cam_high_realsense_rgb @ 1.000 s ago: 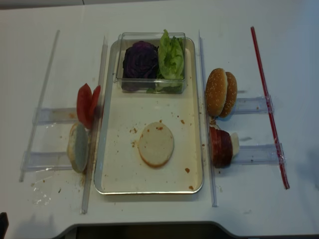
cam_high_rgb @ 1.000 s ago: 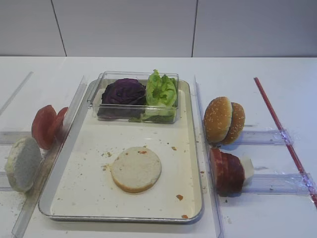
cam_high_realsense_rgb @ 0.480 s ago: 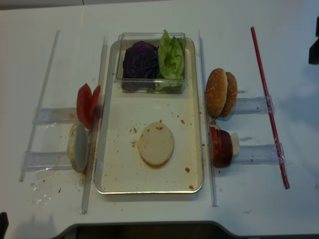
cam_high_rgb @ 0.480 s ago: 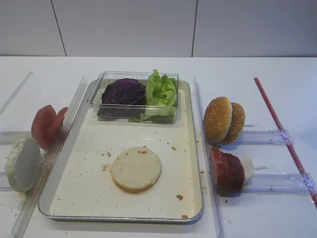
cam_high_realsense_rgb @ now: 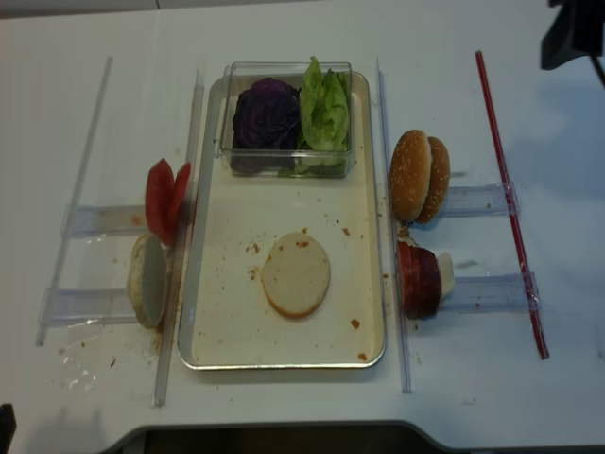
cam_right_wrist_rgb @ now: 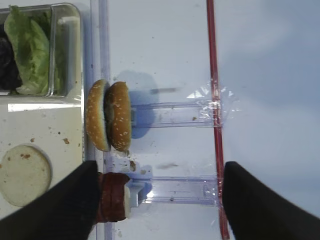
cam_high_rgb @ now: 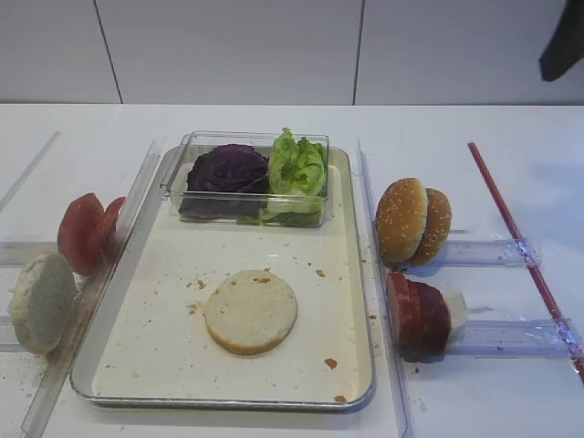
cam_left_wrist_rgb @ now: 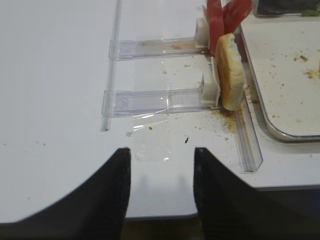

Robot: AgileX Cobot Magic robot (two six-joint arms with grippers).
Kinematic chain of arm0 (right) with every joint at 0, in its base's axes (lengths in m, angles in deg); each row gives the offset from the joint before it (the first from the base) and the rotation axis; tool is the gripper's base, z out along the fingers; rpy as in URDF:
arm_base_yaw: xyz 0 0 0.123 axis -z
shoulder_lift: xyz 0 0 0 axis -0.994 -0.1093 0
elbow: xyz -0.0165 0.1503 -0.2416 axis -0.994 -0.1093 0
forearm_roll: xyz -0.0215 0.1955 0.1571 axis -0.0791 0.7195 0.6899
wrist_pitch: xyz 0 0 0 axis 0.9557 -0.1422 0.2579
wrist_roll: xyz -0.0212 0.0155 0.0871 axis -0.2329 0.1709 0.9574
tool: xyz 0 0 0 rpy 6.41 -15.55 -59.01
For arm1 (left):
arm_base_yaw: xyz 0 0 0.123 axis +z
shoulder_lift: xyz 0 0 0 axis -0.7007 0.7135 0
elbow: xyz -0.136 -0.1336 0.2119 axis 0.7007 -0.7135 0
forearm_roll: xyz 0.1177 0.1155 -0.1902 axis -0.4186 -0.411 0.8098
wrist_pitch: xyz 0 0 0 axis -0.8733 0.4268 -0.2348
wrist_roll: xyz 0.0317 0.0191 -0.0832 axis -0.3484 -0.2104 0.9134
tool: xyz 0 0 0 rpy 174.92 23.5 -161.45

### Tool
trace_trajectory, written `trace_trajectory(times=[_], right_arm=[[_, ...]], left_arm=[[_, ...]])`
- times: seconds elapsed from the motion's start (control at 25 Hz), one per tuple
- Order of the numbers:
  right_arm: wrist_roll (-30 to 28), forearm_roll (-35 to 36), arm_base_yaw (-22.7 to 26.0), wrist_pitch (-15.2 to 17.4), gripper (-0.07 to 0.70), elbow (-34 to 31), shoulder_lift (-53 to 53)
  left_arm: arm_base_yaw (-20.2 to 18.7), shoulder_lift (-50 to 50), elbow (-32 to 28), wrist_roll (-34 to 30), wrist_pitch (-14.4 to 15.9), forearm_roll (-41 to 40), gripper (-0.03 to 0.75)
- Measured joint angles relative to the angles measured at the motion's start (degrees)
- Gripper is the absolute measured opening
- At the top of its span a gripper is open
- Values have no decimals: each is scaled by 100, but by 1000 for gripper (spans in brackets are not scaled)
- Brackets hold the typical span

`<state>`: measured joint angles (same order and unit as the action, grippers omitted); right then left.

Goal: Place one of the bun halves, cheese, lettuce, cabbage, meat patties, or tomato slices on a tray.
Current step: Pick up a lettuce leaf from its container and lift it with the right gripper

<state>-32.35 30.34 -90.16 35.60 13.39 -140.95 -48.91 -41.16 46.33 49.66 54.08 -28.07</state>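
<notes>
- Tray [cam_high_rgb: 358, 274], mid-tabletop: one pale bun half [cam_high_rgb: 251, 311] lies flat, cut face up, toward its near edge; one placement looks done.
- Clear box [cam_high_rgb: 182, 173] at tray's far edge holds purple cabbage [cam_high_rgb: 228, 170] and ruffled lettuce [cam_high_rgb: 297, 166].
- Left racks: tomato slices [cam_high_rgb: 84, 232], bun half [cam_high_rgb: 41, 301]. Right racks: sesame buns [cam_high_rgb: 412, 221], meat patties [cam_high_rgb: 417, 316], all unplaced.
- Right gripper [cam_right_wrist_rgb: 157, 207]: fingers released, empty, above right racks.
- Left gripper [cam_left_wrist_rgb: 161, 187]: fingers apart, empty, at near-left edge.
</notes>
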Motion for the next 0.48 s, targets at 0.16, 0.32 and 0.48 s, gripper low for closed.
trace_trajectory(times=[0.16,0.32,0.48], right_arm=[[304,-280,-615,0,531,319,-546],[493,-403,-1126,-21,531,738,-1114],[640,-432,-1562,-43,531,1259,-1741]], left_arm=[[0,0,0,0,0,0,287],[0,0,0,0,0,0,287],[0,0,0,0,0,0,287]])
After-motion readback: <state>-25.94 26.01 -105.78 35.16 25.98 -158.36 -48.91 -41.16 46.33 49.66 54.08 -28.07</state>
